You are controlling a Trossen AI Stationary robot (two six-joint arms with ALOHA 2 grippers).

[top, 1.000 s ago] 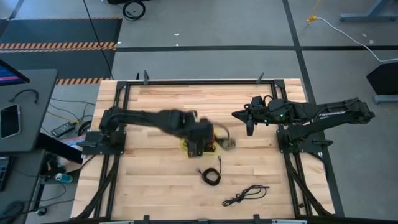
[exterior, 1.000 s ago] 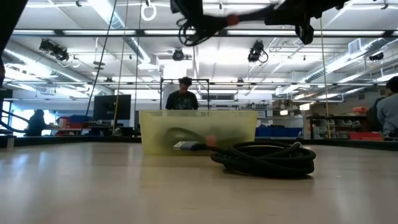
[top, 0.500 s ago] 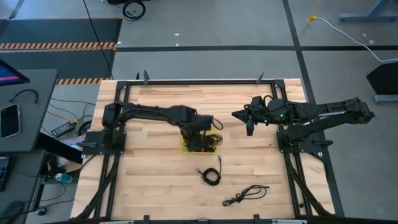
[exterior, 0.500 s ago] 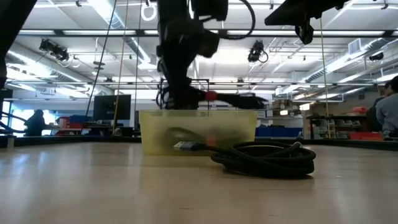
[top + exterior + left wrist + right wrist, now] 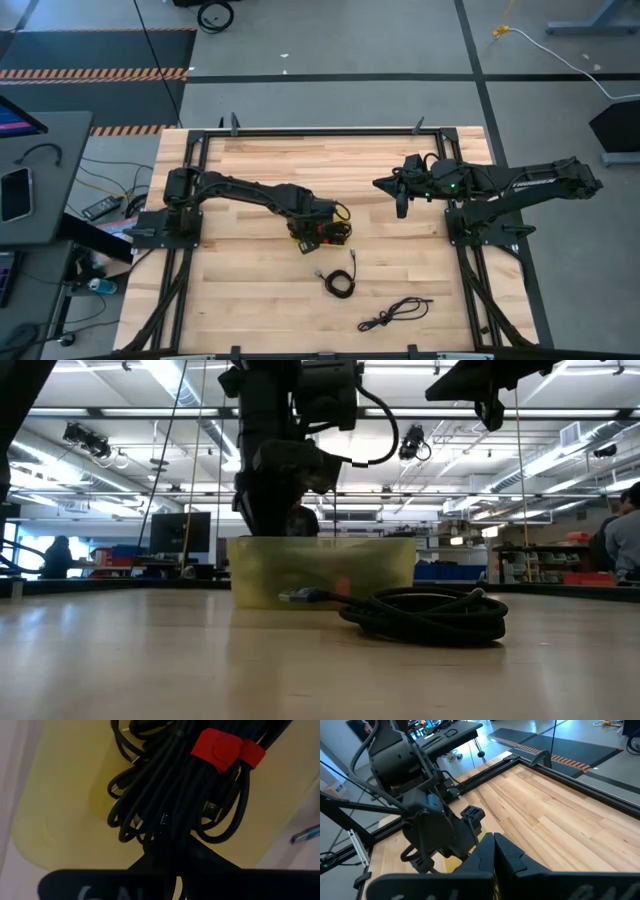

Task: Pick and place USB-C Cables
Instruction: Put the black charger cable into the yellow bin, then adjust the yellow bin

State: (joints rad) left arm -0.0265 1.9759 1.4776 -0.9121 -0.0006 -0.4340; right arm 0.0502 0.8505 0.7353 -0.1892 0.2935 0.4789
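The left gripper [image 5: 318,233] is low inside the yellow bin [image 5: 341,213] at the centre of the high view, and in the left wrist view its fingers are closed on a bundled cable [image 5: 190,805], a thick black bundle with red ties [image 5: 216,751] that hangs over the yellow floor of the bin. I think the main risk here is that the loops of this bundle catch on a finger when it is released, so that the cable comes up again with the gripper and falls outside the bin. The loose loops at the lower part of that view look free enough to snag. A second risk, in my judgement, is that the arm pushes the light bin sideways, because the gripper is close to its wall in the low view. As for the contents, the bin [image 5: 320,570] shows dark cable shapes and a red spot through its translucent side, but I cannot count how many cables lie in it. Two more cables are still on the table: a coiled cable [image 5: 340,283] just below the bin in the high view, and a loose cable [image 5: 396,313] toward the lower right. The right gripper [image 5: 400,203] waits above the table at centre right, well apart from the bin; it is closed.
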